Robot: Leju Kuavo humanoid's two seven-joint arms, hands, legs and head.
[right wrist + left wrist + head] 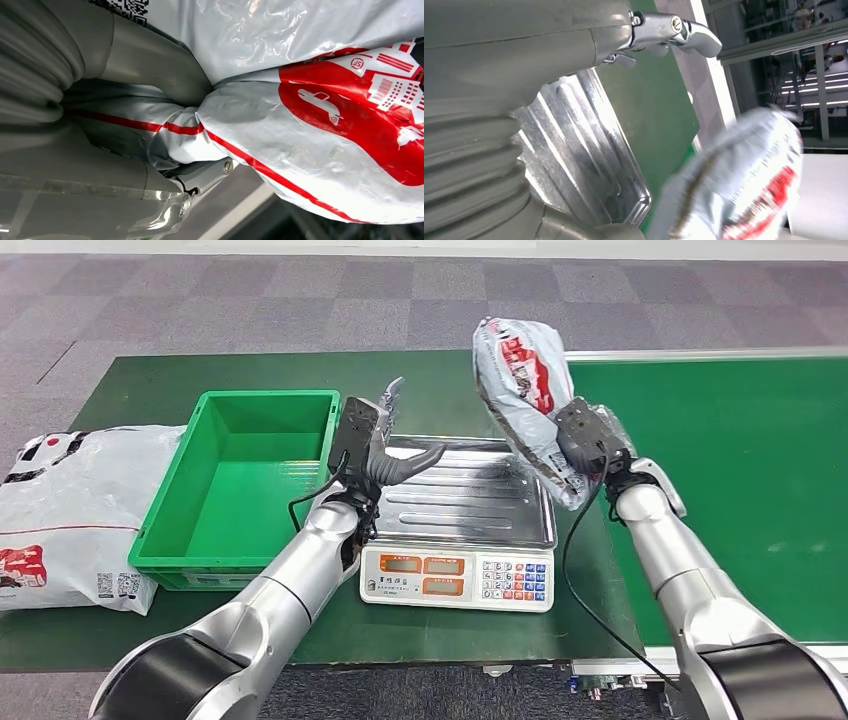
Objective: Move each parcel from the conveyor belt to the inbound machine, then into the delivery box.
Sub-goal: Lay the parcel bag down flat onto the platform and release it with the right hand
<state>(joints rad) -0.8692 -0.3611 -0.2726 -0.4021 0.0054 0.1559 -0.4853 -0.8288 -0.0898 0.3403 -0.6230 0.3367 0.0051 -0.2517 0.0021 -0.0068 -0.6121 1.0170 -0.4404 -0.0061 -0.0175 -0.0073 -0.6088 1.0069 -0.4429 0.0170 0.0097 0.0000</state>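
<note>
1. The right hand (pixel 590 445) grips a grey plastic parcel (pixel 525 390) printed in red and white, its fingers (pixel 150 70) closed round the bag's gathered lower end so the plastic bunches between them.
2. The parcel is held in the air, tilted, its upper end leaning toward the far side. It hangs above the gap between the weighing scale (pixel 460 530) and the green conveyor belt (pixel 740 470), touching neither as far as the head view shows.
3. The left hand (pixel 375 435) is raised over the left side of the scale's steel pan, fingers spread apart and holding nothing; one finger (pixel 415 465) points out across the pan.
4. The scale stands on the dark green worktop (pixel 140 380), its pan bare and ribbed, with its orange displays and keypad on the near face.
5. A green plastic crate (pixel 235 485) sits just beside the scale on the left; nothing lies in it.
6. A second parcel (pixel 70 510), white with red and black print, lies flat on the worktop left of the crate, touching or nearly touching its wall.
7. In the left wrist view the held parcel (pixel 744 185) appears blurred beyond the pan's edge.
</note>
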